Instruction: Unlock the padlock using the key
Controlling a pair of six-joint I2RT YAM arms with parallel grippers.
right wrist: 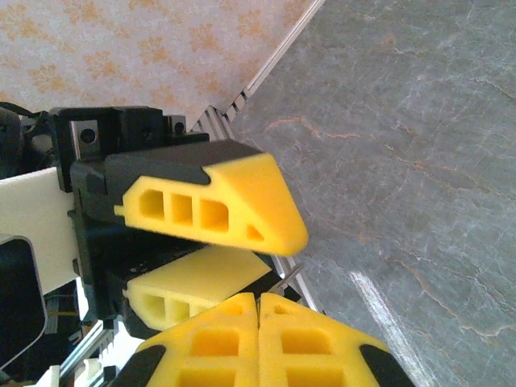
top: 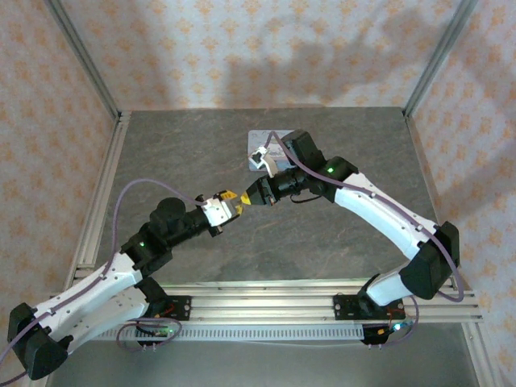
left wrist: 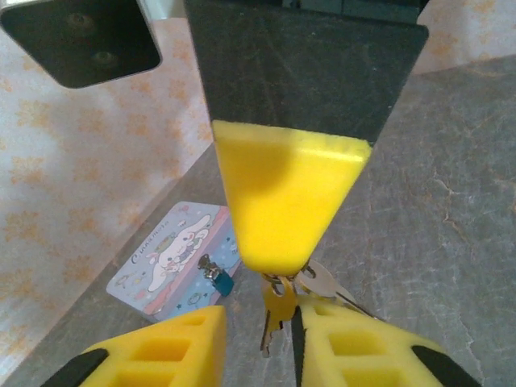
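Metal key [left wrist: 276, 306] hangs pinched in right hand [right wrist: 258, 300]; padlock [left wrist: 216, 276] lies on tin [left wrist: 161, 262].

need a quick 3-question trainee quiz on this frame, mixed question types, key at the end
1. Fill in: the key hangs from the tip of the ___ claw.
2. True or false: the left claw is shut.
3. Where is the padlock? A at the tin's edge; B in the left claw; C hooked to the key.

Key: 1 right claw; 2 false, it is open; 3 A.
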